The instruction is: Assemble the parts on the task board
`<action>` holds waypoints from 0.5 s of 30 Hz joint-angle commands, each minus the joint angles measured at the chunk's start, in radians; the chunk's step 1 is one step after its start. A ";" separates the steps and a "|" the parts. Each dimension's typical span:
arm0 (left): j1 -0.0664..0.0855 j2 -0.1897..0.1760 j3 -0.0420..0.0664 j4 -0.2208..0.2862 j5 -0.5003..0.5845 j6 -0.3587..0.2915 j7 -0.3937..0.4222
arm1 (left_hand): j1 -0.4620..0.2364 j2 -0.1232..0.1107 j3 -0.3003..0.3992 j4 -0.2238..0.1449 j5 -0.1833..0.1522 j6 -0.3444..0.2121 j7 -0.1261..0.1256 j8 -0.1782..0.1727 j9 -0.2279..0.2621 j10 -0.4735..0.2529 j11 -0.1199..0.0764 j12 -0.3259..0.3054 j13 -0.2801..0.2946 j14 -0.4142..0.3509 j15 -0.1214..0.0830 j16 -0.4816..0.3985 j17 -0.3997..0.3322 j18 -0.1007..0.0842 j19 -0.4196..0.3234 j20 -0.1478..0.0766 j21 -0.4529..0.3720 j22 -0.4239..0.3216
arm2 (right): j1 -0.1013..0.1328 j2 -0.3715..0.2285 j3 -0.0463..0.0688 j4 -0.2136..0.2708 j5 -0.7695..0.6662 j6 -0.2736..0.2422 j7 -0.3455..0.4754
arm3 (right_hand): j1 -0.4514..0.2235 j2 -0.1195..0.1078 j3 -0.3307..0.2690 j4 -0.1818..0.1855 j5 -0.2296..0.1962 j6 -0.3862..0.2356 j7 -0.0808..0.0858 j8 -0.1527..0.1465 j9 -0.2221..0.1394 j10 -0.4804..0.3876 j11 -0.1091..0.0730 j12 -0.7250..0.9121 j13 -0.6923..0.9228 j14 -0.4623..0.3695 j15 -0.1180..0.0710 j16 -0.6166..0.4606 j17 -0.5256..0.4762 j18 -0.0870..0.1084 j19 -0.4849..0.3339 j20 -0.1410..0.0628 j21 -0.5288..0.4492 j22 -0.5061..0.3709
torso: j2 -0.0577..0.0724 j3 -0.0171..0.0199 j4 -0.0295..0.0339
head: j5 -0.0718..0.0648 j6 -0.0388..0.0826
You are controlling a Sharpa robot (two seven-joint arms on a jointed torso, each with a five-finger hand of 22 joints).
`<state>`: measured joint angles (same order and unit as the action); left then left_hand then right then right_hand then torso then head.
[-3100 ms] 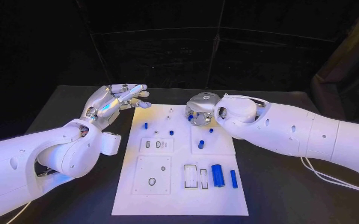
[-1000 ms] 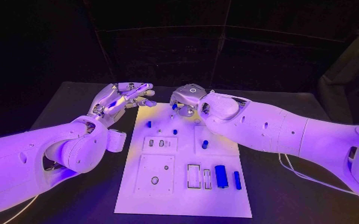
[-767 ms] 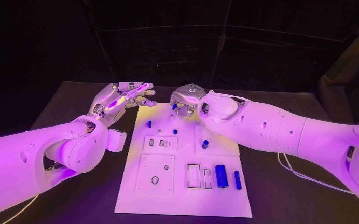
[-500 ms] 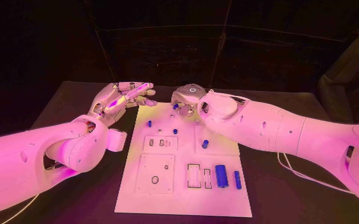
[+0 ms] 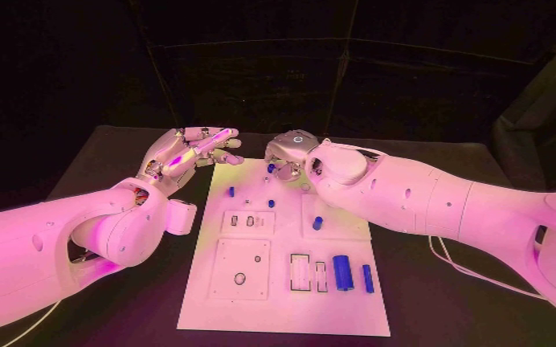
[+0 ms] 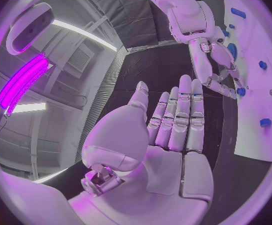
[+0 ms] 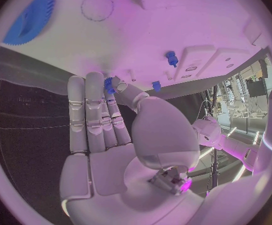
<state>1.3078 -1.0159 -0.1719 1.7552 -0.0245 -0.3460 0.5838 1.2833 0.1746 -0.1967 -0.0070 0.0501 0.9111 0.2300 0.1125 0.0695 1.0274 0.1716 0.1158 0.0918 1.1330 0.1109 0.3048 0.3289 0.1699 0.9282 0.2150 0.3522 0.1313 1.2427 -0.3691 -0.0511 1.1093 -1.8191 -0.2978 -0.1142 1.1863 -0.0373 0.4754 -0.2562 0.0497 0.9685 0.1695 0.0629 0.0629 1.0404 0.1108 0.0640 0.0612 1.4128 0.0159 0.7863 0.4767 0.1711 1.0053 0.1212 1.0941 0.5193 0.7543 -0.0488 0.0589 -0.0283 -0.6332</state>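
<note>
- The right hand (image 5: 292,157) held its fingers open around a small blue part (image 7: 109,85) on the task board (image 5: 284,307) (far end); a loose pinch risked dropping it.
- The left hand (image 5: 189,154) hovered empty, fingers extended, beside the board's far left corner; drifting inward, it could collide.

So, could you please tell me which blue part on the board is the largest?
The thick blue cylinder lying at the task board's near end, left of the thinner blue rod; it is thicker than every other blue part.

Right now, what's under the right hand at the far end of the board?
The right hand hovers over the task board's far edge, its fingers open around a small blue part on the board. The board directly beneath its palm is covered in the head view.
</note>
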 commanded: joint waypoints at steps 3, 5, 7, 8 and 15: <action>0.002 0.000 0.001 0.000 -0.005 0.013 0.001 | 0.000 0.012 0.003 -0.005 0.002 -0.003 0.009 -0.005 -0.001 -0.003 0.003 -0.003 -0.001 -0.007 0.001 -0.005 0.001 0.012 0.000 0.006 -0.004 -0.001 | 0.002 -0.003 0.001 0.004 0.005 -0.020 0.010 | -0.004 -0.024 -0.058 0.018 -0.002 -0.055 -0.006 -0.003 0.001 -0.050 0.002 -0.001 0.001 -0.008 0.002 -0.013 -0.008 0.014 -0.011 0.002 -0.020 -0.021 | 0.000 -0.0003 0.0000 | 0.001 -0.001; 0.002 -0.001 0.001 0.000 -0.005 0.013 0.000 | 0.000 0.012 0.003 -0.005 0.002 -0.003 0.009 -0.005 -0.001 -0.003 0.003 -0.003 -0.001 -0.007 0.001 -0.005 0.001 0.012 0.000 0.006 -0.004 -0.001 | 0.002 -0.010 0.001 0.011 0.008 -0.034 0.013 | 0.002 -0.022 -0.073 0.022 -0.002 -0.067 -0.008 -0.002 0.002 -0.059 0.002 0.001 0.002 -0.007 0.003 -0.016 -0.010 0.014 -0.010 0.003 -0.024 -0.024 | 0.000 -0.0003 -0.0004 | 0.001 0.000; 0.002 -0.001 0.001 0.000 -0.005 0.013 0.000 | 0.000 0.012 0.003 -0.005 0.002 -0.003 0.009 -0.005 -0.001 -0.003 0.003 -0.003 -0.001 -0.007 0.001 -0.005 0.001 0.012 0.000 0.006 -0.004 -0.001 | 0.002 -0.022 0.001 0.023 0.011 -0.052 0.014 | 0.009 -0.019 -0.087 0.026 -0.002 -0.071 -0.006 0.000 0.003 -0.062 0.003 0.003 0.003 -0.006 0.003 -0.017 -0.012 0.014 -0.007 0.003 -0.027 -0.027 | 0.000 -0.0003 -0.0012 | 0.000 0.000; 0.002 -0.001 0.001 0.000 -0.005 0.013 0.000 | 0.000 0.012 0.003 -0.005 0.002 -0.003 0.009 -0.005 -0.001 -0.003 0.003 -0.003 -0.001 -0.007 0.001 -0.005 0.001 0.012 0.000 0.006 -0.004 -0.001 | 0.002 -0.031 0.001 0.032 0.015 -0.063 0.014 | 0.013 -0.016 -0.091 0.028 -0.002 -0.068 -0.005 0.002 0.004 -0.060 0.002 0.005 0.003 -0.005 0.003 -0.018 -0.013 0.014 -0.006 0.003 -0.028 -0.028 | 0.000 -0.0002 -0.0014 | -0.002 0.001; 0.002 -0.003 0.001 -0.003 -0.005 0.015 -0.001 | 0.000 0.012 0.003 -0.005 0.002 -0.003 0.009 -0.006 -0.001 -0.003 0.003 -0.004 -0.001 -0.007 0.001 -0.006 0.001 0.012 0.000 0.007 -0.004 -0.001 | 0.002 -0.145 0.001 0.140 0.077 -0.114 0.003 | 0.025 0.009 -0.101 0.044 0.003 -0.028 0.002 0.018 0.012 0.029 -0.005 0.052 0.016 0.013 -0.002 -0.008 -0.013 0.006 0.034 0.000 -0.001 0.022 | -0.004 0.0020 -0.0094 | -0.007 0.010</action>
<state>1.3079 -1.0187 -0.1721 1.7517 -0.0246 -0.3444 0.5815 1.2833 0.1746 -0.1967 -0.0070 0.0501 0.9111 0.2300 0.1125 0.0695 1.0274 0.1716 0.1158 0.0919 1.1330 0.1109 0.3048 0.3288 0.1699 0.9282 0.2149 0.3523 0.1314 1.2424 -0.5043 -0.0509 1.2344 -1.7907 -0.3513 -0.1077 1.2109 -0.0338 0.3742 -0.2180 0.0497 0.9329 0.1719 0.0777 0.0731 1.0507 0.1077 0.1071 0.0743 1.4178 0.0126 0.7726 0.4630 0.1711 1.0294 0.1212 1.0863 0.5287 0.7534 -0.0484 0.0542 -0.0320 -0.6263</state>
